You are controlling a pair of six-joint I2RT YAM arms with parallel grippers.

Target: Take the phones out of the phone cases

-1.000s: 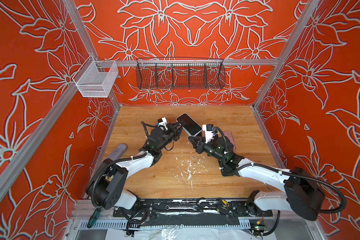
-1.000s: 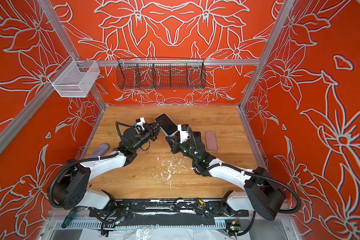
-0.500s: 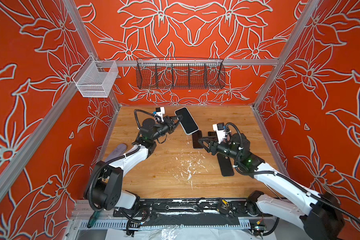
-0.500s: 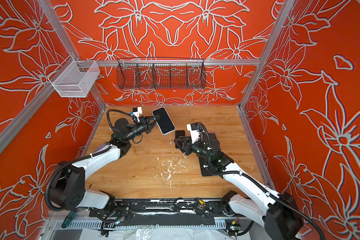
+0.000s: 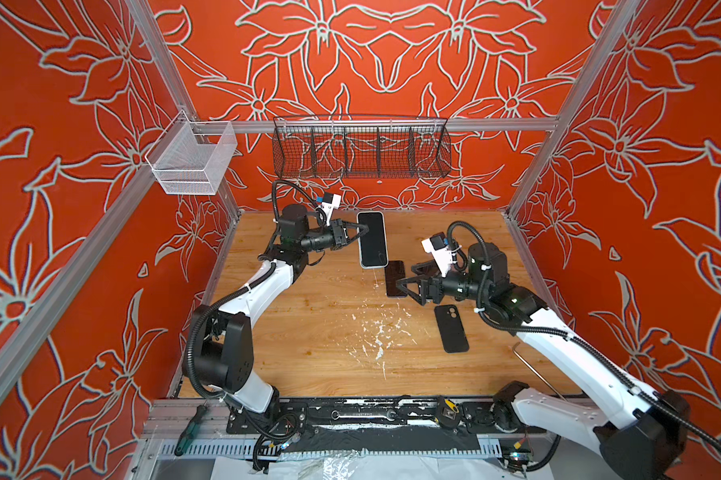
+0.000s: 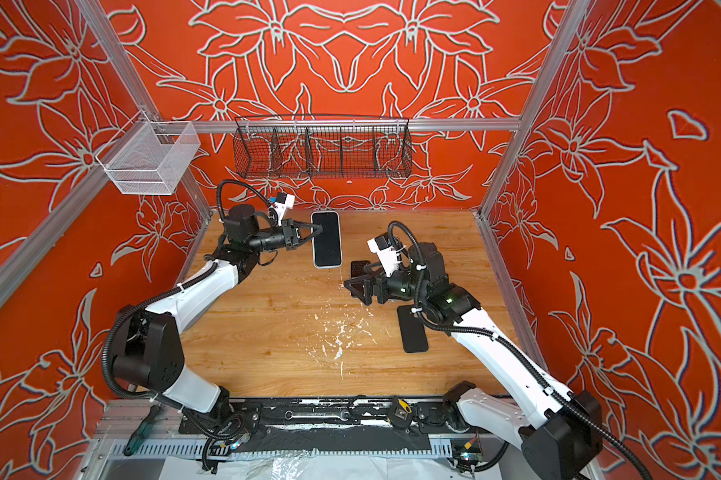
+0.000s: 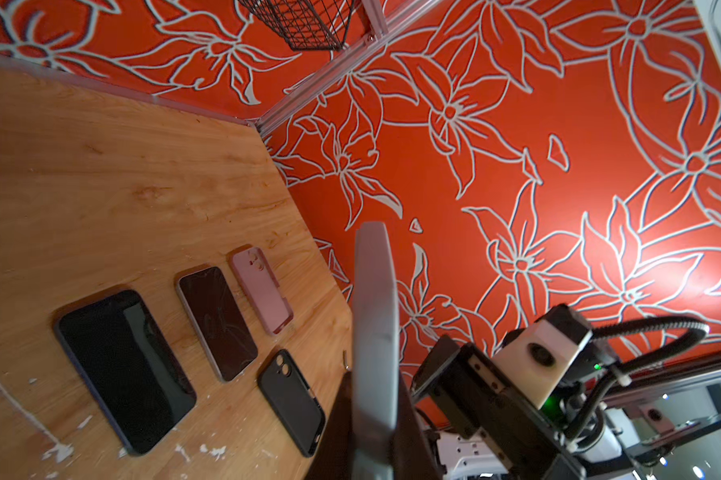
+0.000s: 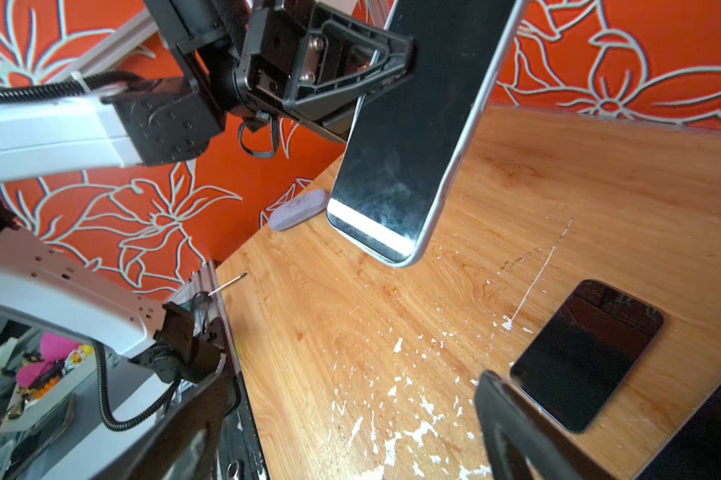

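Observation:
The phone (image 5: 372,241) (image 6: 326,240), dark-screened with a silver rim, hangs still in its light grey case above the back of the table. My left gripper (image 5: 365,229) (image 6: 319,228) is shut on its long edge; the left wrist view shows the phone (image 7: 373,316) edge-on between the fingers. The empty black phone case (image 5: 451,329) (image 6: 412,331) (image 7: 292,401) lies back-up on the wood at the right. My right gripper (image 5: 411,291) (image 6: 358,291) (image 8: 350,436) hovers open and empty just behind the case, apart from it. The right wrist view sees the phone (image 8: 413,145) held up.
Two other dark phones (image 7: 126,374) (image 7: 217,322) and a pink case (image 7: 263,297) lie on the table near the right gripper. A lavender case (image 8: 298,208) rests by the left wall. A hex key (image 5: 533,370) lies front right. A wire basket hangs on the back rail.
Both grippers were together at the cased phone. The right gripper opened and the right arm drew back right. The left gripper lifted the phone a little.

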